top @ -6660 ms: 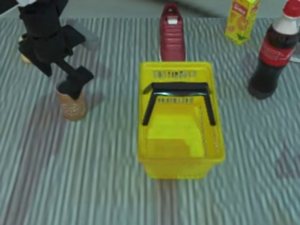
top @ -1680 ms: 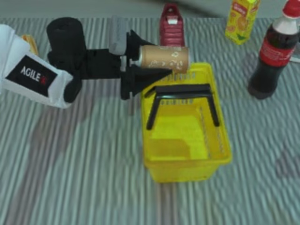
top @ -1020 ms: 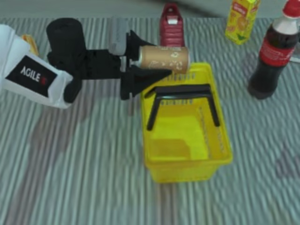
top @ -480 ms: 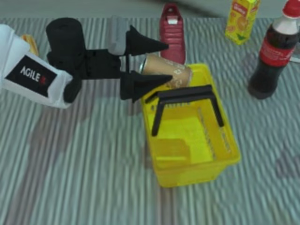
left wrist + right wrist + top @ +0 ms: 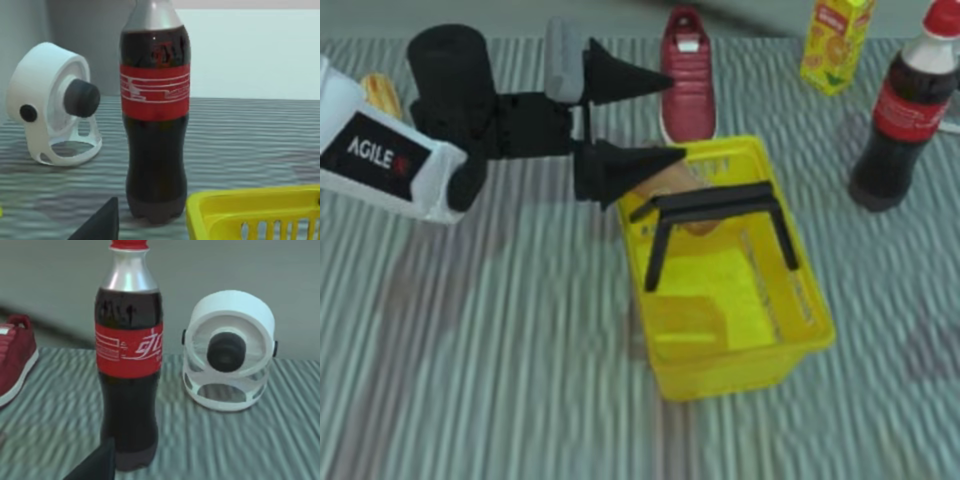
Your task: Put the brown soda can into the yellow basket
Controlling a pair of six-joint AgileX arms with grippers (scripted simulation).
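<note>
1. My left pincer (image 5: 655, 118) hangs spread wide over the worktop (image 5: 470, 350), its pointed black fingers gripping nothing.
2. The brown soda can (image 5: 675, 185), a smooth tan cylinder, lies inside the yellow basket (image 5: 815, 335) at its far-left corner, partly under the black handles; which way its long axis runs I cannot tell.
3. The basket is perforated plastic.

You see the left gripper (image 5: 665, 115) now spread wide at the yellow basket (image 5: 800, 345)'s far-left corner, no longer clamped on the brown soda can (image 5: 672, 187). The can has dropped from between the fingers and lies inside the basket under the black handles (image 5: 715, 205). The basket itself has skewed, its near end swung right.
</note>
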